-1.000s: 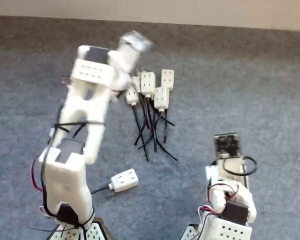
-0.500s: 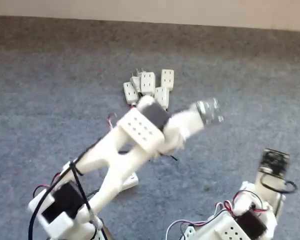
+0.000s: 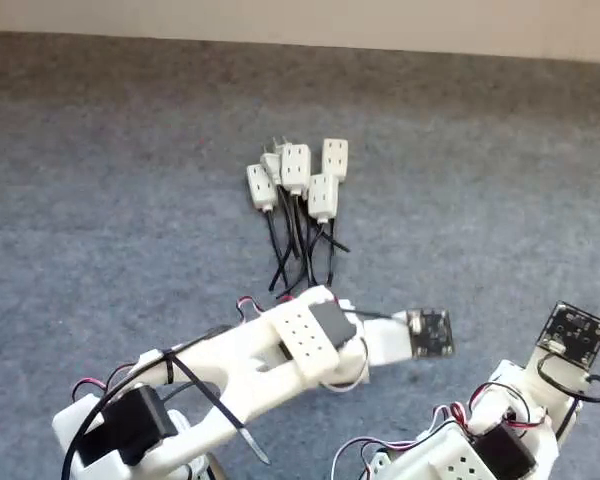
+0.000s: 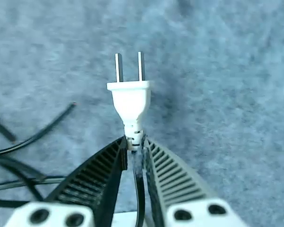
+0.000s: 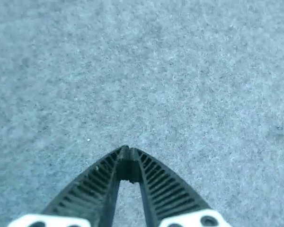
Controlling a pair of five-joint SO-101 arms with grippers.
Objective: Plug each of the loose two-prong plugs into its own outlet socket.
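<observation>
Pinching the neck of a white two-prong plug (image 4: 129,97), the left gripper (image 4: 134,142) has its ribbed fingers (image 4: 102,165) drawn almost together, so that only the plug's narrow strain relief and its black cord (image 4: 138,189) sit between the tips. The plug body juts straight out beyond the fingertips, in line with the gripper, and its two metal prongs (image 4: 118,67) point directly away from it above the grey carpet (image 4: 227,71). A few loose black wires (image 4: 33,137) lie on the carpet off to one side of the fingers. Seen from above, the left arm (image 3: 270,365) stretches low across the near part of the carpet toward the right arm (image 3: 500,430). The cluster of white sockets and plugs (image 3: 305,175) lies farther out, well apart from both arms, and its dark leads (image 3: 300,255) fan back toward them. The right gripper (image 5: 129,156) is fully closed with its tips touching, has hold of nothing, and hangs over the carpet.
</observation>
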